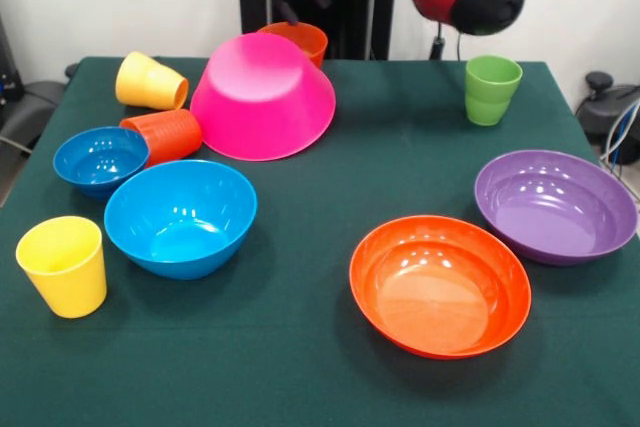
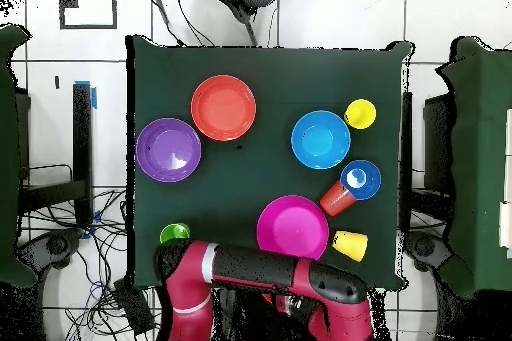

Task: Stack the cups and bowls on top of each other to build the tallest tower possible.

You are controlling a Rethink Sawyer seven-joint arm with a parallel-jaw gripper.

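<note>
Front view. My pincer [image 1: 290, 2] sits at the top edge, about 12 o'clock from the pink bowl [image 1: 262, 97]. Only dark tips hang below the red head; I cannot tell how far they are spread, and nothing shows between them. They hang just above the small orange bowl [image 1: 298, 42], which peeks out behind the pink bowl's far rim.

Pink bowl lies upside down and tilted, base up. At its 9 o'clock, a yellow cup [image 1: 150, 81] on its side. At its 8 o'clock, the orange-red cup [image 1: 165, 135], also on its side, touching the small blue bowl [image 1: 100, 159]. Medium blue bowl [image 1: 181, 216] upright at the pink bowl's 7 o'clock. Second yellow cup [image 1: 63, 265] upright near the table's [image 1: 300, 367] near-left corner. Green cup [image 1: 491, 89] upright, well apart at 3 o'clock. Purple bowl [image 1: 556, 205] and wide orange bowl [image 1: 440, 284] upright and apart on the right half.

Overhead view. My arm [image 2: 265, 272] crosses the bottom edge and hides the pincer. Pink bowl [image 2: 292, 227] at 12 o'clock from the arm. Orange-red cup [image 2: 337, 198] at its 2 o'clock, against the small blue bowl [image 2: 360, 179]. Yellow cup [image 2: 350, 245] at its 3 o'clock. Medium blue bowl [image 2: 320, 139] at 12, yellow cup [image 2: 360, 113] beside it. Green cup [image 2: 174, 232] at 9. Purple bowl [image 2: 168, 149] and wide orange bowl [image 2: 223, 107] at 10 and 11. No tower stands.
</note>
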